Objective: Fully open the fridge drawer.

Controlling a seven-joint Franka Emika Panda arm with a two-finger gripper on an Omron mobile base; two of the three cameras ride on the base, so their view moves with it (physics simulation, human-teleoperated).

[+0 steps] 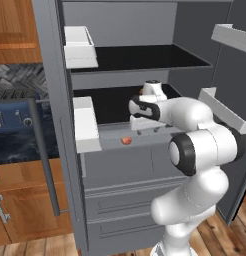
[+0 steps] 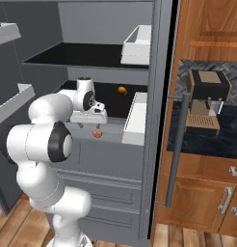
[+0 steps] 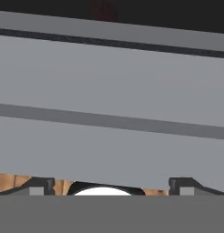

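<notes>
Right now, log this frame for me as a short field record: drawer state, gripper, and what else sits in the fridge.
fridge drawer: plain flat front, standing out a little from the fridge body, not fully out
gripper: fingertips spread wide, grey drawer surface close ahead
arm: bent over the drawer's top, hand pointing down
red item: small, inside the drawer
orange item: small, round, deeper inside
grooved drawers: below, closed

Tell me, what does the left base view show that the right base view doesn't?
Left alone: a blue stove beside the fridge. Right alone: a coffee machine on the counter. Both: an orange fruit deep on the shelf, the white arm reaching over the fridge drawer, a small red thing inside the drawer, white door bins and the grooved drawers below.
</notes>
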